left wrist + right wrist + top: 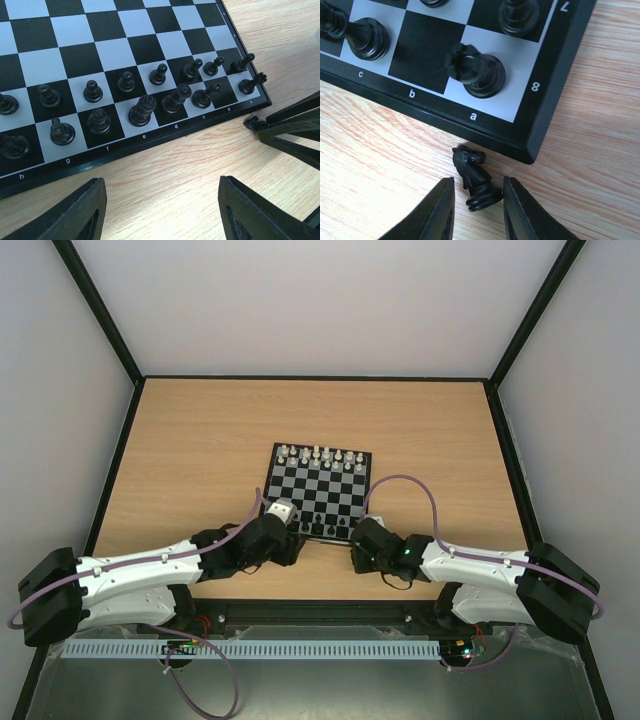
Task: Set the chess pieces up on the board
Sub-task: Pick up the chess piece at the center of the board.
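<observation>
1. your black knight (475,177) is not on the board (560,100). it is on the wooden table (200,440), just beside the board's near corner, the one marked a and 8.
2. the knight looks tipped over. its head points at the board's edge near a and b and its round foot points back at your right claw (477,182). so its long side runs from the claw to that edge.
3. your right claw is narrow, with one finger on each side of the knight. one finger looks to touch the foot and a small gap shows by the other, so it is not squeezing yet.
4. your left claw (161,181) is wide and holds nothing. it hangs over the table, just by the board's near edge.
5. the board holds the other black pieces (141,110) in two rows on the side near you. a rook (477,72) stands on the corner square, and the dark square marked b (422,50) next to it is bare.
6. white pieces (320,455) stand along the far side of the board.
</observation>
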Tool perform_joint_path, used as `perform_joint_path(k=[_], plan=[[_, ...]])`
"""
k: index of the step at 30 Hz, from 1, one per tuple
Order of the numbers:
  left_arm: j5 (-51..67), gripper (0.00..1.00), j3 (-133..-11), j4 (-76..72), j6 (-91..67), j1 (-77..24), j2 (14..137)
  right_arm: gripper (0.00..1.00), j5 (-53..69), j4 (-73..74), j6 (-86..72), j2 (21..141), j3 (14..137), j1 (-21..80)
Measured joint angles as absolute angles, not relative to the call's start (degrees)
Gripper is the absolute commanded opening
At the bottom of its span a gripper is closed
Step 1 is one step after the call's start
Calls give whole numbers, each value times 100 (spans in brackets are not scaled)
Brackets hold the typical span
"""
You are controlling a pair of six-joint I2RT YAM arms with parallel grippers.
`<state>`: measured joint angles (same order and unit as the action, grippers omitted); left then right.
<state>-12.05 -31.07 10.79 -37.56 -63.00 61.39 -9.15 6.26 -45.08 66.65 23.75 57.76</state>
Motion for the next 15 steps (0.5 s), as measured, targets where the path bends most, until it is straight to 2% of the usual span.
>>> perform_joint_path(k=[15], plan=[[-1203, 64, -3111, 991, -3743, -6300, 6292, 27, -760, 416, -4370, 6860, 2436, 5848]])
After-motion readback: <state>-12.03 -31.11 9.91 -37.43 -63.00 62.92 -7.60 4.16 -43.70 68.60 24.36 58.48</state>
